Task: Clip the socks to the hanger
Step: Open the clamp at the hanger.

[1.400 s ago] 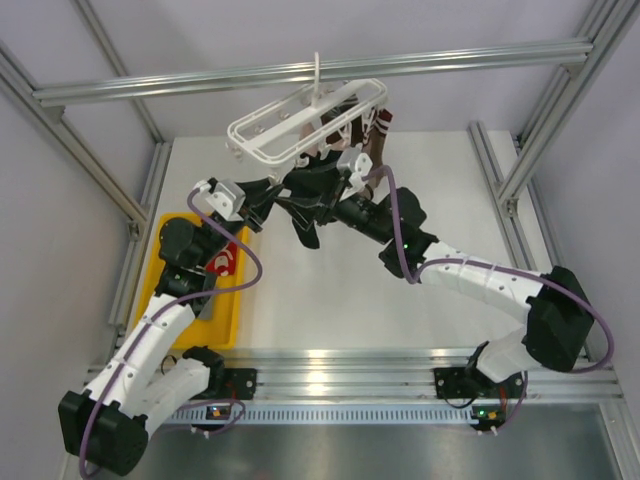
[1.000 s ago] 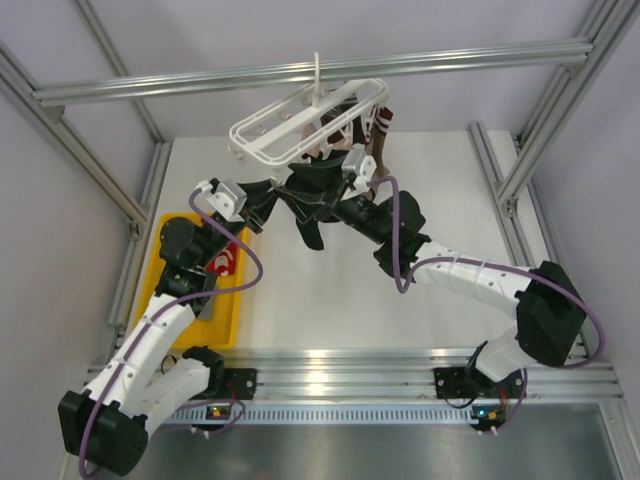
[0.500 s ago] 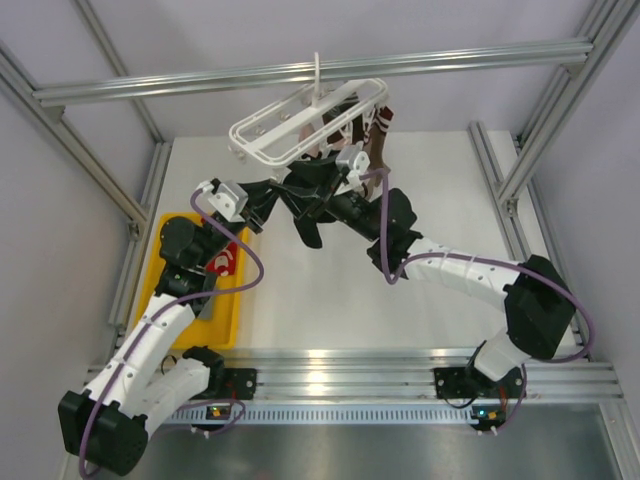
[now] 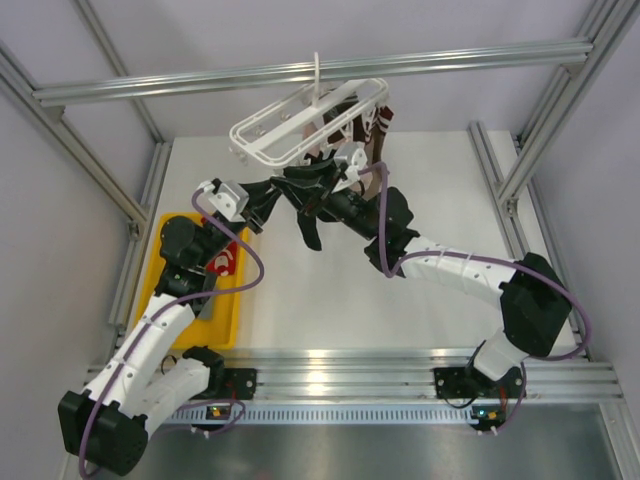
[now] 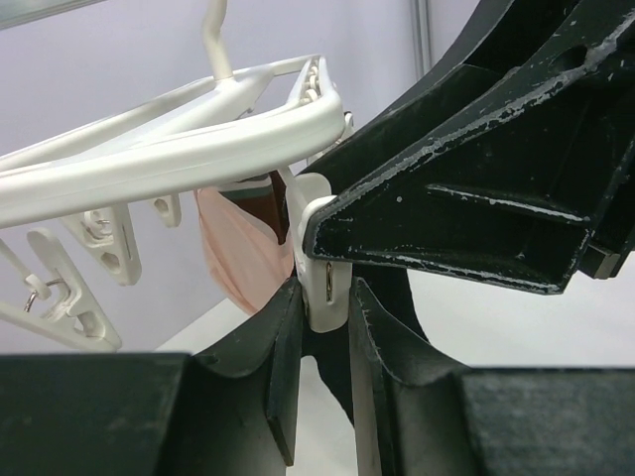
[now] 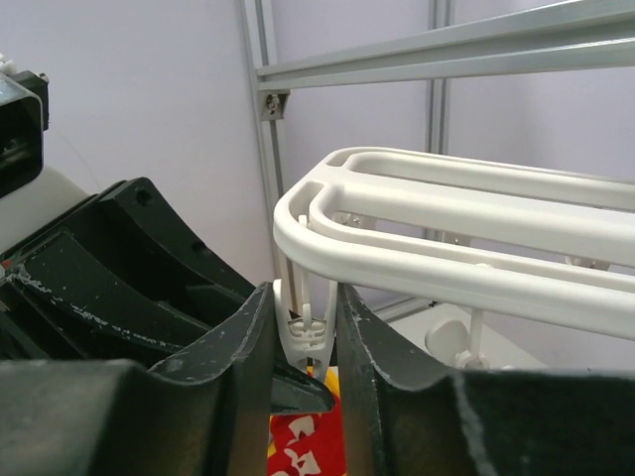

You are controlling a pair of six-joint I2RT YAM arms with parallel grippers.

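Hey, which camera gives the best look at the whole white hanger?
The top external view: the whole hanger shows there, hook to frame. Each wrist view catches only one corner of its frame and a few clip pegs.

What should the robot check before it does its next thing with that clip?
1. Right end effector pinching the clip peg: ok.
2. Left end effector pinching that same peg: ok.
3. Sock edge inside the peg's mouth: cannot tell.
4. Hanger hooked overhead: ok.
5. Red sock waiting in the yellow tray: ok.
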